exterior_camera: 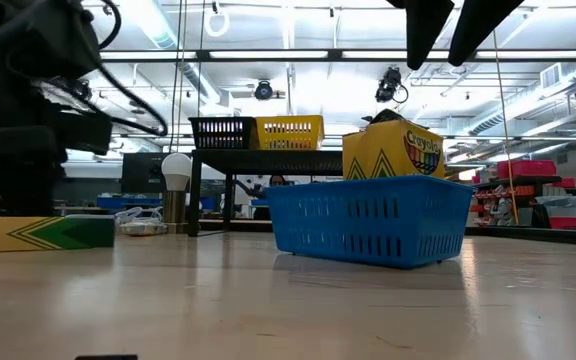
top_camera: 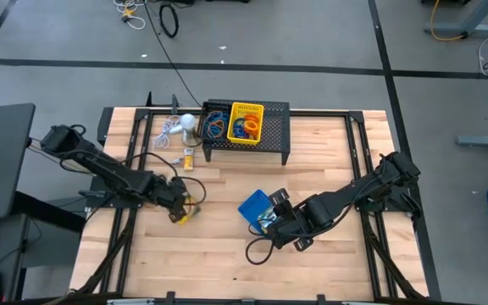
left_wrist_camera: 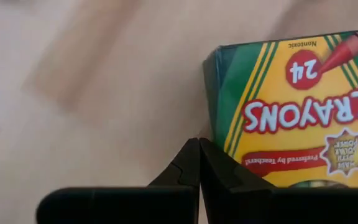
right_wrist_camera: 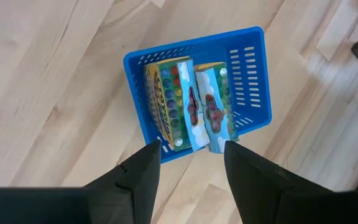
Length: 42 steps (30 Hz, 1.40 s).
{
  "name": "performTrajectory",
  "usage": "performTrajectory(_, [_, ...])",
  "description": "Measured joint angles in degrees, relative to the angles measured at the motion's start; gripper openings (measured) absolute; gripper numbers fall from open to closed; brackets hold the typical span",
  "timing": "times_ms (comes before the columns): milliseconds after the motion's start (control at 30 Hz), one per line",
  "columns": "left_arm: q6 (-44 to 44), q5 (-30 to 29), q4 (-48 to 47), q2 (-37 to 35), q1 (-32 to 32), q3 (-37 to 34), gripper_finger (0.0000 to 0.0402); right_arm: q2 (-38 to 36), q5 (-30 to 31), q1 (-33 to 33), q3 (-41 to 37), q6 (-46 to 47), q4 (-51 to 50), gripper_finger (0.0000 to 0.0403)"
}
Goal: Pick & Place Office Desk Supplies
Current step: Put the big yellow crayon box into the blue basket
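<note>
A yellow-green crayon box (left_wrist_camera: 291, 118) lies flat on the wooden table at the left (top_camera: 191, 212). My left gripper (left_wrist_camera: 199, 158) is shut, pointing down right beside the box's long edge. A blue mesh tray (right_wrist_camera: 250, 81) stands mid-table with two crayon boxes (right_wrist_camera: 191, 102) on end inside it. My right gripper (right_wrist_camera: 192, 146) hangs open above the tray's near rim (top_camera: 271, 222), with nothing between its fingers. A yellow tray (top_camera: 246, 121) and a black tray (top_camera: 216, 121) with coloured rubber-band loops sit on a black stand. My left gripper's shut fingertips (left_wrist_camera: 213, 165) stand at the flat crayon box's long side edge (left_wrist_camera: 219, 137), coming from above. I cannot tell whether they touch it. The box lies with its printed face up on the table.
The large black mesh stand (top_camera: 274, 146) is at the far middle of the table. Left of it are a white bulb with a cord (top_camera: 187, 124) and a small yellow item. Bare wood lies along the near edge (top_camera: 227, 275).
</note>
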Motion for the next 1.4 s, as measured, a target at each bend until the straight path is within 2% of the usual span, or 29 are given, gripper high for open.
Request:
performTrajectory(300, [8.07,2.39,13.85,5.60,-0.04,2.61,0.0001,0.00,-0.02,0.00,0.00,-0.48,0.20,0.0185])
performTrajectory(500, [23.79,2.48,24.93,6.42,-1.61,5.46,0.0001,0.00,0.28,-0.04,-0.02,-1.11,0.33,0.0185])
performTrajectory(633, [33.35,3.37,18.93,5.85,-4.68,9.52,0.0001,0.00,0.28,-0.04,-0.02,-1.13,0.30,0.0185])
performTrajectory(700, [35.47,4.36,13.33,5.81,-6.52,11.89,0.0001,0.00,0.28,-0.04,-0.02,-1.13,0.23,0.0185])
performTrajectory(800, [31.01,5.44,1.55,5.80,-8.67,14.98,0.0001,0.00,0.28,-0.04,-0.02,-1.13,0.22,0.0185])
performTrajectory(933, [23.17,13.20,-9.44,5.79,-10.32,16.87,0.0001,0.00,1.19,-0.04,-0.02,-1.85,0.22,0.0185])
performTrajectory(1000, [22.71,16.43,-8.99,6.27,-12.04,16.80,0.0001,0.00,1.35,-0.04,-0.02,-2.55,0.22,0.0185])
performTrajectory(1100, [25.16,16.93,-5.11,8.60,-14.72,16.39,0.0001,0.01,2.63,-0.04,-0.02,-2.73,0.20,0.0185])
performTrajectory(1233, [30.05,11.46,0.64,13.55,-16.44,16.39,0.0001,0.02,4.39,-0.04,-0.02,-3.63,0.22,0.0185])
performTrajectory(1400, [31.49,3.02,1.74,18.66,-16.35,16.39,0.0001,0.02,4.61,-0.04,-0.02,-3.68,0.24,0.0185])
